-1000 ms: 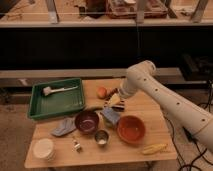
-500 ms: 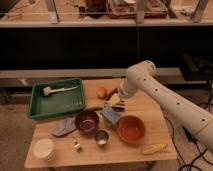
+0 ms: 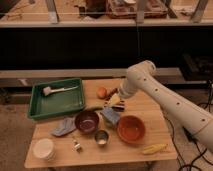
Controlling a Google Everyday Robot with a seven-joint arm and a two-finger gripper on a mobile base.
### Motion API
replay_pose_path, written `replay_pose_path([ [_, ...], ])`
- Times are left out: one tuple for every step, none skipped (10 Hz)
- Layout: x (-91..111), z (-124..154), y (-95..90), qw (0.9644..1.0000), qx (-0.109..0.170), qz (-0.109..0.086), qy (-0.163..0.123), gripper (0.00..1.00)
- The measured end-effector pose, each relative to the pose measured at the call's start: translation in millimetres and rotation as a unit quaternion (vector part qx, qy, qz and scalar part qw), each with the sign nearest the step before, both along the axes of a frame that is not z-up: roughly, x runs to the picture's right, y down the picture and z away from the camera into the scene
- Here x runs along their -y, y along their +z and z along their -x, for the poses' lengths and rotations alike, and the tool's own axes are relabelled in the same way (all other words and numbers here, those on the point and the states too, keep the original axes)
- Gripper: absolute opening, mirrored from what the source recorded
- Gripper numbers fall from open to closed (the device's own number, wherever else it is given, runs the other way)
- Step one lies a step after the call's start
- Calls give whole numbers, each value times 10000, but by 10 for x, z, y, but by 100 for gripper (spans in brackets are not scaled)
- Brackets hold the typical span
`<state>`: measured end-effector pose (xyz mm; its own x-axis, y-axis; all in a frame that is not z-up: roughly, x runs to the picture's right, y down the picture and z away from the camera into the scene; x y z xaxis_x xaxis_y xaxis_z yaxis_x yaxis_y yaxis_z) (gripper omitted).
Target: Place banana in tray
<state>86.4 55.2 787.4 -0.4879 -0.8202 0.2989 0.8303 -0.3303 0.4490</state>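
No change is showing against half a second ago: my arm is staying put. My fingers [image 3: 113, 102] are hovering well above the middle of the surface [image 3: 120, 156], just beside the orange [image 3: 102, 92]. I cannot tell whether they are spread or pressed together. The banana [image 3: 154, 148] is lying at the front right corner, well apart from my fingers, in front of the brown bowl [image 3: 131, 129]. The tray [image 3: 60, 104] is sitting far left.

The tray [image 3: 36, 108] sits at the table's [image 3: 152, 107] far left, a brush [image 3: 59, 90] in it, while the banana [image 3: 154, 148] lies at the near right edge, right of a bowl [image 3: 131, 129]. The gripper [image 3: 114, 101] hangs mid-table, just right of a round fruit [image 3: 102, 92].
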Motion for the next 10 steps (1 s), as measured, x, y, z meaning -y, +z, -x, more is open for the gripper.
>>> replay_pose_path([
  [0,0,0,10000,0,0,0,80],
  [0,0,0,10000,-9,3,11,80],
  [5,-9,1,10000,-51,4,39,80],
  [14,-41,-2,9997,-224,-15,126,80],
  [28,-147,-50,9955,-827,-111,458,80],
  [42,-233,-104,9884,-1292,-179,774,80],
  [56,-362,-177,9725,-1964,-272,1225,80],
  [78,-460,-250,9547,-2516,-366,1545,80],
  [80,-565,-319,9416,-2875,-360,1716,80],
  [51,-719,-392,9336,-3050,-244,1865,80],
])
